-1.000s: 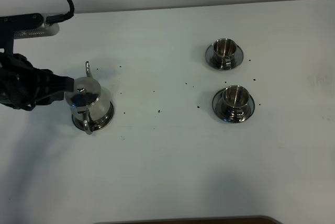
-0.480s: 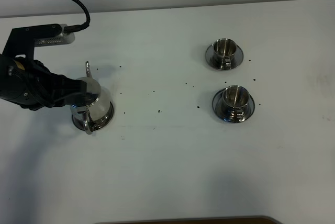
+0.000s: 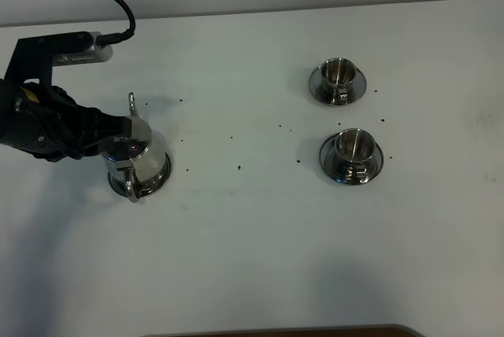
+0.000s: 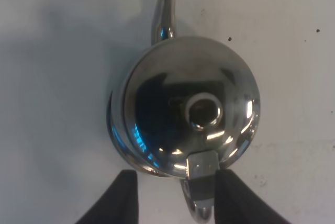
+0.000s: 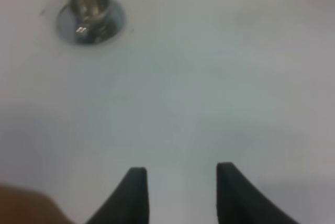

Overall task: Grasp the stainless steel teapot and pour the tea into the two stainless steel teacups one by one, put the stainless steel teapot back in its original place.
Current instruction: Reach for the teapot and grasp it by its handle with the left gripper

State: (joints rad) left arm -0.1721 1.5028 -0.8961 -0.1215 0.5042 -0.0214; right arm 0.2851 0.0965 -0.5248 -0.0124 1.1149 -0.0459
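White table [image 3: 252, 250]: steel base disc [image 3: 164, 175] at left, far saucer [image 3: 316, 86] and near saucer [image 3: 328, 166] at right, dark specks [image 3: 239, 167] scattered between

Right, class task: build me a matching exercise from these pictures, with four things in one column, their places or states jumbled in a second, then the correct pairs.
Things
1. shiny rounded steel teapot
2. left tool
3. right tool
4. far small steel cup

Places or states
A. open above the white table
B. on its round saucer, behind the other cup
C. standing on the flat round steel disc
D. open, fingers above the teapot

Pairs: 1-C, 2-D, 3-A, 4-B
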